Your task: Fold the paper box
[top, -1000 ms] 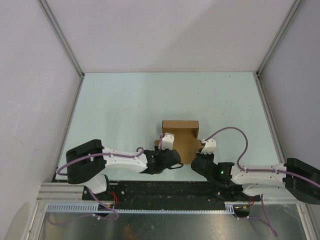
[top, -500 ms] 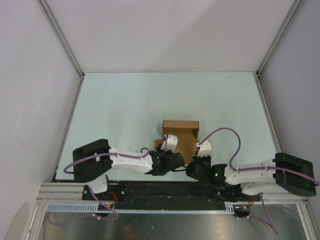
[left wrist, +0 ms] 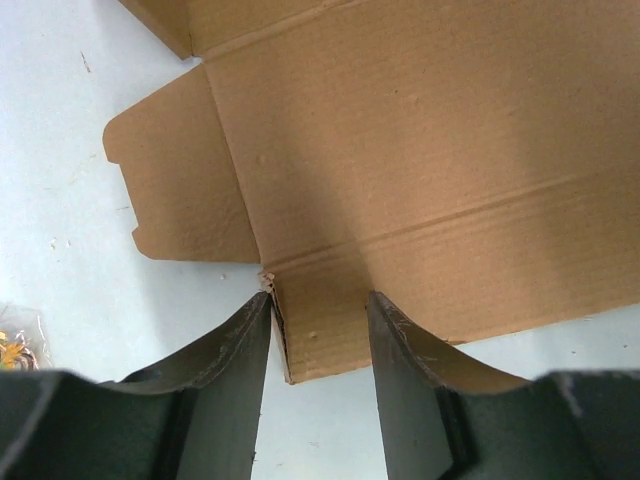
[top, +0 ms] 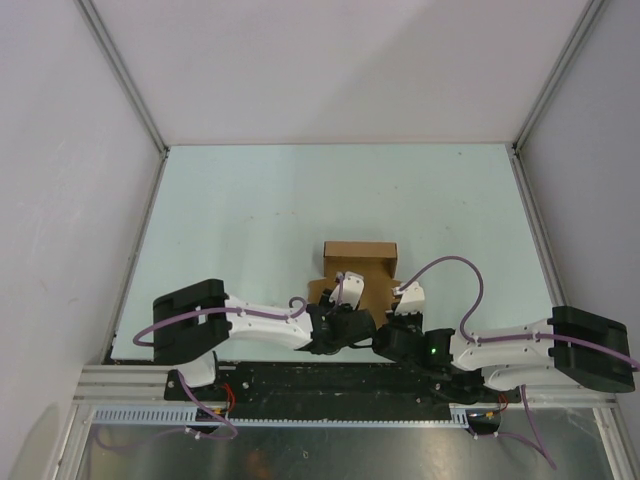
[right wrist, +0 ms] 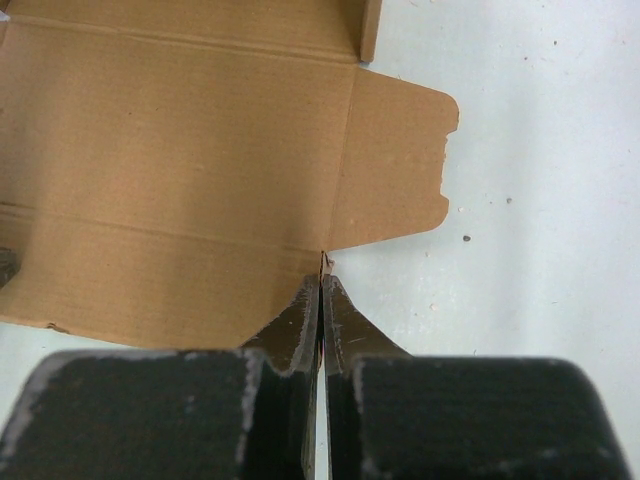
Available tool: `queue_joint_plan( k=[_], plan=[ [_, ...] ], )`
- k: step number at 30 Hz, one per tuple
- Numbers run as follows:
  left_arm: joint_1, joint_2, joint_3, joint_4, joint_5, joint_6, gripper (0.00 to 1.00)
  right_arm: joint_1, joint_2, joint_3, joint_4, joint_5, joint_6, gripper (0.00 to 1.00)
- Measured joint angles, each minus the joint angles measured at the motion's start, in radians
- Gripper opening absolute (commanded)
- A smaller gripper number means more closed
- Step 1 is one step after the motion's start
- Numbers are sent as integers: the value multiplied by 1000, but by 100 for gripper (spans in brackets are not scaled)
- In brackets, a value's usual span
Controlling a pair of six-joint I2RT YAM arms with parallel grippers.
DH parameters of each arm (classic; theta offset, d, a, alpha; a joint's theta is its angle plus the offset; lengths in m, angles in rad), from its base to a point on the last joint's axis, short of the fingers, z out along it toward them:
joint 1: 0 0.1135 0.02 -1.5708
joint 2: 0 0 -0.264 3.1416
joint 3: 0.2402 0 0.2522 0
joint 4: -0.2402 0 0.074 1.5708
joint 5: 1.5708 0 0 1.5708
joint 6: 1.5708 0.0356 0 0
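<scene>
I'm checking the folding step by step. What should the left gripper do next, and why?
Probably finish opening the left gripper to let go of the near flap of the cardboard sheet: its fingers stand apart with that flap's left end between them, while the right gripper is shut at the flap's right corner. Then the left gripper could move clear of the flap.

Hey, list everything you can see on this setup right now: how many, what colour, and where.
paper box: one, brown cardboard, near middle of the table
table: one, pale blue-green, under everything
enclosure walls: three, white, left, far and right
cables: purple, one along each arm
arms: two, white and black, reaching in from the near edge
left end effector: one, black, open, astride the box's near edge
right end effector: one, black, shut, at the box's near right corner
</scene>
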Motion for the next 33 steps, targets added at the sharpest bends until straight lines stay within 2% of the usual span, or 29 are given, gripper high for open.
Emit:
queue_joint_plan(
  k=[10, 14, 18, 21, 28, 33],
  plan=[
    [-8, 11, 8, -3, 0, -3, 49, 2, -34, -17, -3, -1, 31, 2],
    [-10, 13, 10, -7, -3, -3, 53, 2, -53, -24, -3, -1, 34, 2],
    [-14, -34, -13, -11, 1, -3, 53, 2, -67, -29, 0, -4, 35, 2],
    [-18, -137, -48, -30, 2, -3, 54, 2, -72, -29, 6, -6, 33, 2],
    [-18, -508, -110, -54, -19, -11, 56, 2, -72, -29, 25, -15, -5, 2],
    [4, -739, -162, -67, -31, -19, 56, 2, -14, -14, 27, -14, -41, 2]
  ],
)
